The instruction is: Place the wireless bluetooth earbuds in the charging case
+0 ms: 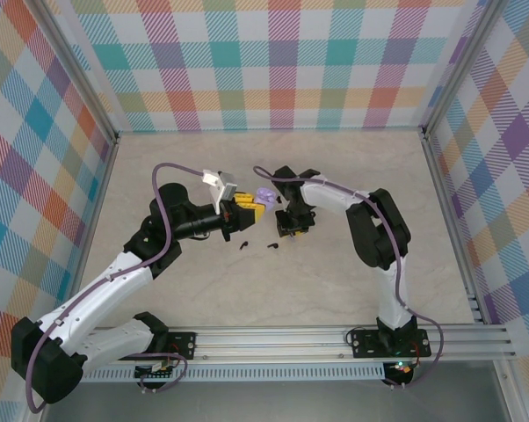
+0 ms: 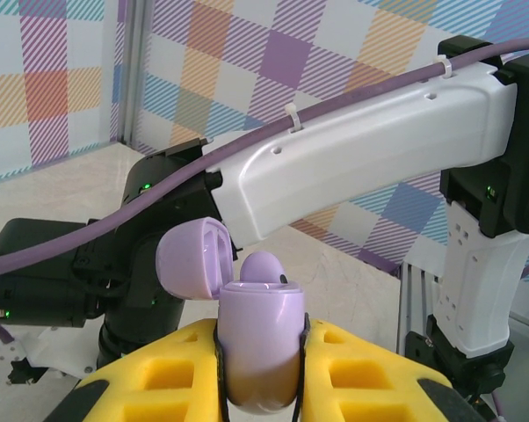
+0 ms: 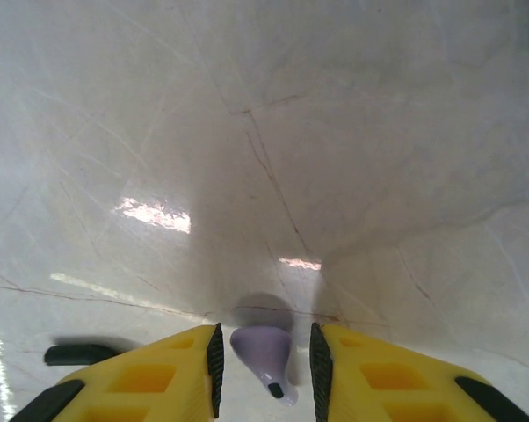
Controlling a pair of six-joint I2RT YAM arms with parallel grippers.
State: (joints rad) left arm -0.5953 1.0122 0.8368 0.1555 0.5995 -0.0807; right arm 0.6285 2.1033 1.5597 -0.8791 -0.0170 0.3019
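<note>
Two white robot arms meet over the middle of a pale, marble-look desk [image 1: 203, 290] walled in by pastel checked panels [image 1: 282, 61]. The left gripper [image 1: 247, 209] is clamped on a lilac charging case [image 2: 260, 338], with a yellow finger [image 2: 361, 369] pressed against each side of its rounded body. The case's lid [image 2: 194, 259] is swung open, to the left of the mouth as the left wrist camera sees it. A seated lilac earbud [image 2: 263, 264] pokes out of the open mouth, domed end outward.

Just to the right of the case, the right gripper [image 1: 291, 224] points down at the centre of the desk. Its jaws stand narrowly apart with a loose lilac earbud [image 3: 263, 347] between them, dark tip toward the camera. A sliver of space shows on either side of it, and I cannot tell whether the pads actually pinch it.

Two black earbuds [image 1: 242, 245] [image 1: 271, 246] lie on the bare desk a little nearer the front edge than the grippers, side by side but apart. From the right wrist, a small dark shape [image 3: 76, 353] lies on the desk left of the fingers, too blurred to name
</note>
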